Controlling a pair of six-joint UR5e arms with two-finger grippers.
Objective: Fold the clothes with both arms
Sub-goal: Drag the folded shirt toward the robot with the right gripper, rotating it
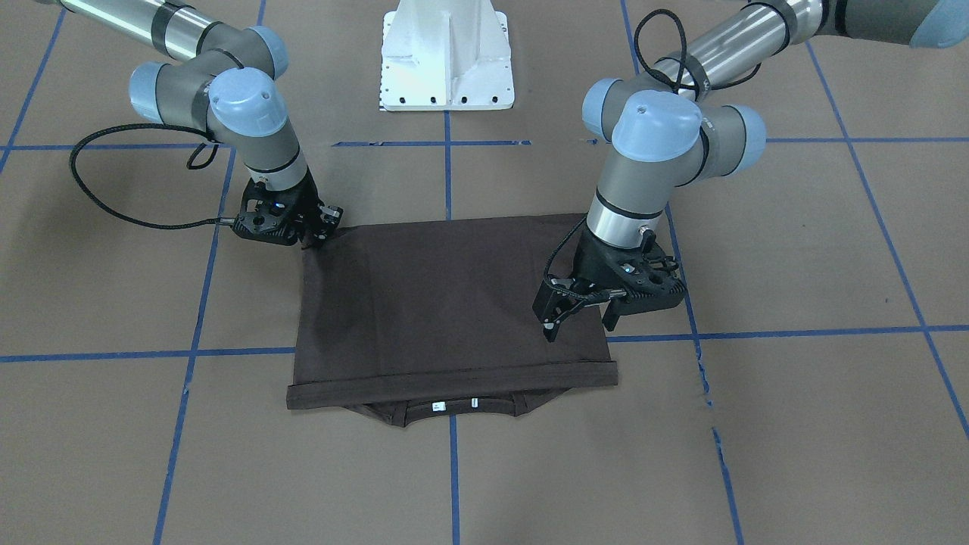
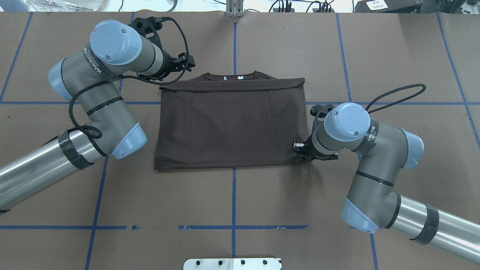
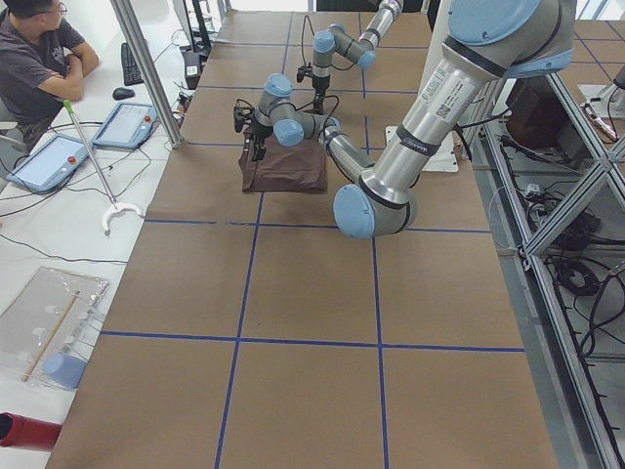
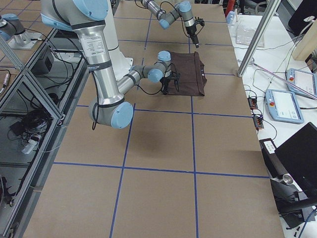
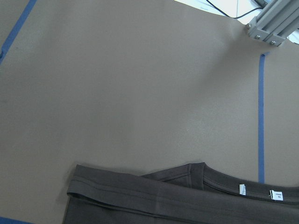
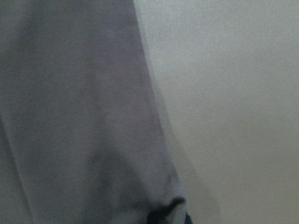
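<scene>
The dark grey-brown T-shirt (image 1: 447,303) lies flat as a folded rectangle (image 2: 232,123), its hem edge laid across just short of the collar (image 1: 454,409). My right gripper (image 1: 325,231) sits at the shirt's near right corner (image 2: 299,147). The right wrist view shows the cloth's edge with a fingertip at the bottom; the gripper is still closing on that corner. My left gripper (image 1: 579,325) is open and empty, raised above the far left corner by the collar (image 2: 185,65). The left wrist view shows the hem edge (image 5: 140,193) and a white neck tag (image 5: 242,189).
The white pedestal base (image 1: 447,68) stands at the robot's side of the brown table with its blue tape grid. An aluminium frame post (image 5: 271,23) stands beyond the far edge. An operator (image 3: 39,59) sits at a side desk with tablets.
</scene>
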